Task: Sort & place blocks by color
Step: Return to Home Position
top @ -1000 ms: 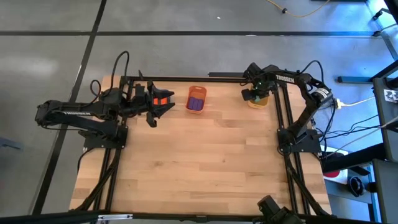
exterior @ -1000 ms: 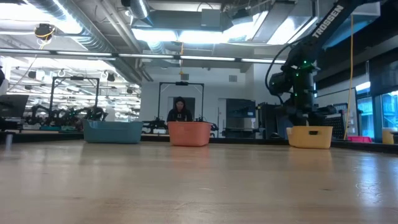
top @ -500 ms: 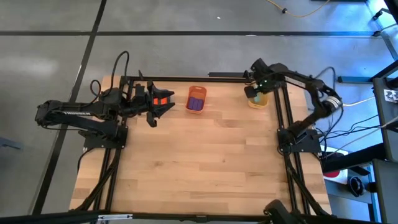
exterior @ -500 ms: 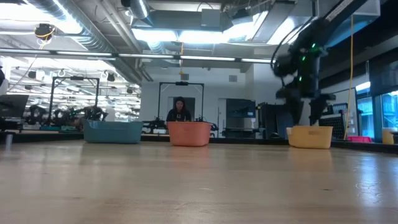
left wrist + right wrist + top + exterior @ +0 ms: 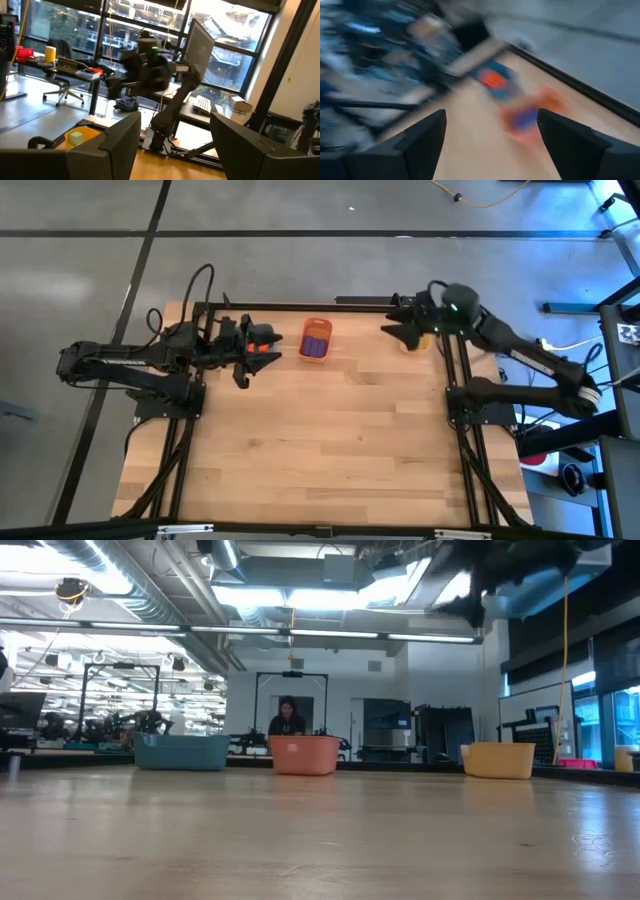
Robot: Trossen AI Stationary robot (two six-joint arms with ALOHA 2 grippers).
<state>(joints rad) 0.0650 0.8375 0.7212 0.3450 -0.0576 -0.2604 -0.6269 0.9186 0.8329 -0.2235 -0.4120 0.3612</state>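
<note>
Three trays stand along the table's far edge. The blue-grey tray (image 5: 182, 751) holds orange-red bricks (image 5: 262, 343), the orange tray (image 5: 316, 340) holds purple bricks (image 5: 316, 343), and the yellow tray (image 5: 499, 759) holds a mint-green cube (image 5: 76, 137). My left gripper (image 5: 258, 354) hovers open over the blue-grey tray, fingers level and pointing toward the table's right (image 5: 175, 125). My right gripper (image 5: 392, 320) is open and empty (image 5: 490, 120), high above the yellow tray and pointing toward the table's left. It hides most of that tray in the high view.
Black frame rails (image 5: 460, 380) run along the table's left, right and far sides. The wooden tabletop (image 5: 320, 440) stretches bare in front of the trays. A person (image 5: 289, 718) sits in the room beyond the far edge.
My right gripper has risen from just above the yellow tray to near the top of the low view. It has tipped from pointing down to pointing level toward the table's left, while its arm swung out over the right rail. The trays have stayed put.
</note>
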